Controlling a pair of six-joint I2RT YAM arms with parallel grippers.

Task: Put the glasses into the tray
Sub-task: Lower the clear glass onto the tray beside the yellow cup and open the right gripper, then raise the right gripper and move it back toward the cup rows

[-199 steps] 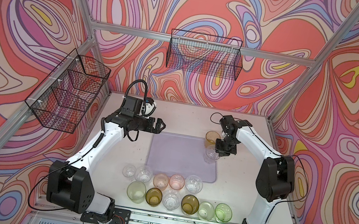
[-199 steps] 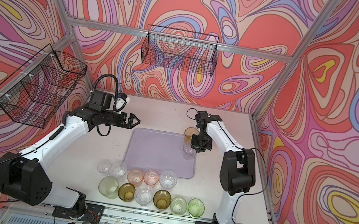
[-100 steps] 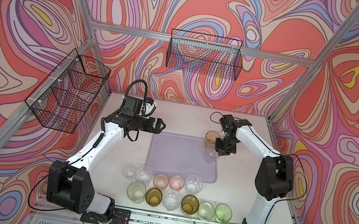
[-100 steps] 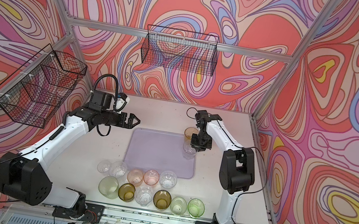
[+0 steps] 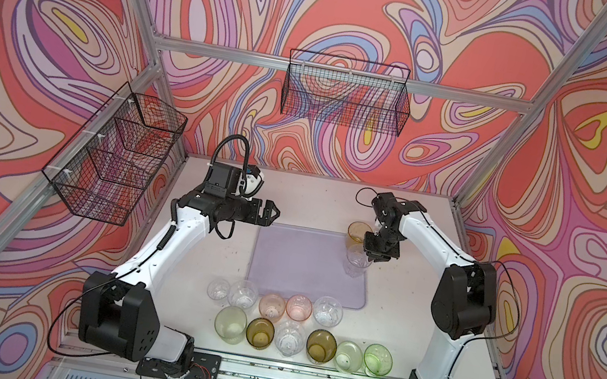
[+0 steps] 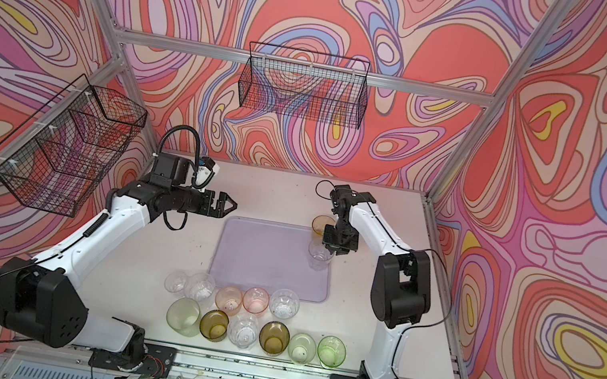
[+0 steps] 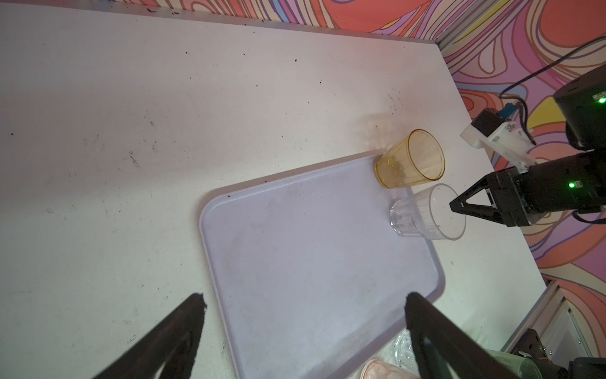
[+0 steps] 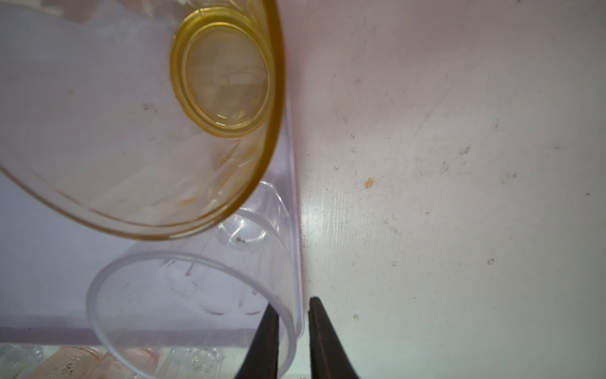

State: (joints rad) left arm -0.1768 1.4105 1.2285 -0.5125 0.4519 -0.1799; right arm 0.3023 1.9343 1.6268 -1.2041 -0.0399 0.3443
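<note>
The pale lavender tray (image 5: pixel 304 271) (image 6: pixel 263 263) lies mid-table. At its far right corner stands an amber glass (image 5: pixel 358 232) (image 7: pixel 410 160) (image 8: pixel 226 78), with a clear faceted glass (image 5: pixel 356 259) (image 6: pixel 319 256) (image 7: pixel 423 216) (image 8: pixel 196 295) upright beside it on the tray. My right gripper (image 8: pixel 293 305) (image 5: pixel 370 253) points down over the clear glass. Its fingers straddle the rim, one inside and one outside, and a thin gap shows, so it is narrowly open. My left gripper (image 7: pixel 303 300) (image 5: pixel 275 211) hovers wide open and empty above the tray's far left corner.
Several more glasses (image 5: pixel 290 325) (image 6: pixel 249 318), clear, pink, green and olive-brown, stand in two rows between the tray and the front rail. Black wire baskets hang on the back wall (image 5: pixel 346 92) and the left wall (image 5: pixel 112 161).
The right gripper's jaws have parted slightly around the clear glass's rim, and the glass stays standing on the tray. The left arm has not moved.
</note>
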